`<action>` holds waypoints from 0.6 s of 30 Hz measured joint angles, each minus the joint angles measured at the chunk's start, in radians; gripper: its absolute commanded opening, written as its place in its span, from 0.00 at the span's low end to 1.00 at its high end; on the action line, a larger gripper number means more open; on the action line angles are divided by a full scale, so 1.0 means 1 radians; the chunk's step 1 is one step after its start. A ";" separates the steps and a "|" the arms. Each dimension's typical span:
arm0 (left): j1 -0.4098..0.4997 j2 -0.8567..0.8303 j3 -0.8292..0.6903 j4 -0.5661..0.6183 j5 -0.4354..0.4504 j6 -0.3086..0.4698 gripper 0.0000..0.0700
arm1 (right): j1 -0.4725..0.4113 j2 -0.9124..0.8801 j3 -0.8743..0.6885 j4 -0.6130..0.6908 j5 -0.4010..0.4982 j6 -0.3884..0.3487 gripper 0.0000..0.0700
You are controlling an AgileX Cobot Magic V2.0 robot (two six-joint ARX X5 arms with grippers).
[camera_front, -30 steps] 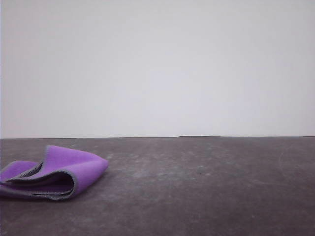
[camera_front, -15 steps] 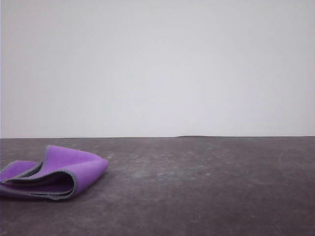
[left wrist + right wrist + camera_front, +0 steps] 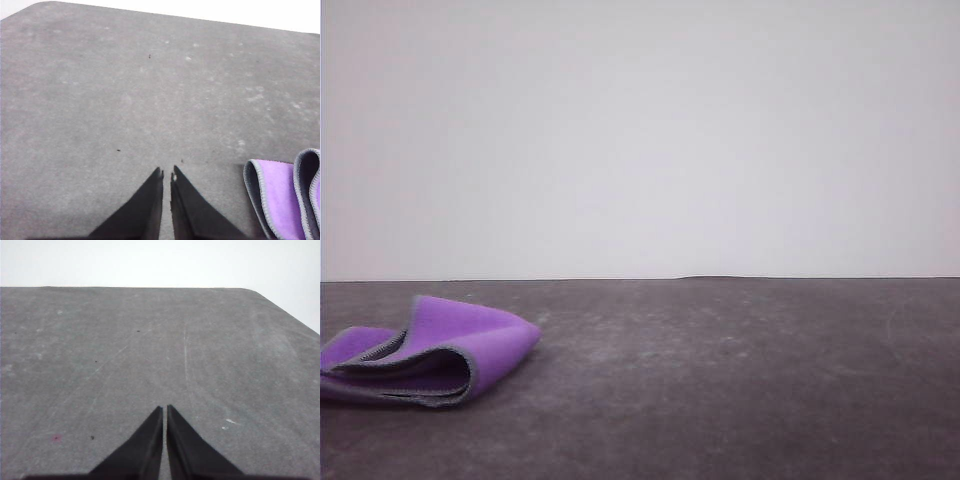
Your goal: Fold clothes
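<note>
While loosely doubled over on itself, the cloth [image 3: 425, 350] lies at the near left of the dark grey table [image 3: 740, 380], purple face outward, grey stitched edging tracing the open lips of the fold. Seen from the front, long axis roughly across the table, rounded fold bulging toward the centre, open edges gaping toward the left border of the picture. Not flat: layers stand apart, with a shadowed hollow between them.

From the left wrist camera, left tool [image 3: 167, 175] clenched, the two black tapering fingers pressed tip to tip with nothing between. Cloth [image 3: 285, 195] just beside it, off to one side and apart from the fingertips, not touching. Two curled layers showing there, grey-blue rim around purple.

From the right wrist camera, right tool [image 3: 165, 410] likewise clenched and empty, above bare scuffed table [image 3: 150, 340] with faint pale scratches and specks.

Left arm judged clearly the nearer, given the cloth lying on that side and showing beside that tool. Any coming grasp likely to need a sideways shift toward the cloth and a parting of the fingers first.

Material thick and springy by the look, soft fleece-like face, holding a rounded bend rather than a crease. Fold judged untidy and unfinished; pressing or re-laying probably wanted.
</note>
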 measured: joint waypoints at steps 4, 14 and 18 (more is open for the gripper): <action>0.000 0.000 0.000 0.000 0.000 0.000 0.02 | 0.000 0.000 0.000 0.000 0.000 0.000 0.01; 0.000 0.000 0.000 0.000 0.000 0.000 0.02 | 0.000 0.000 0.000 0.000 0.000 0.000 0.01; 0.000 0.000 0.000 0.000 0.000 0.000 0.02 | 0.000 0.000 0.000 0.000 0.000 0.000 0.01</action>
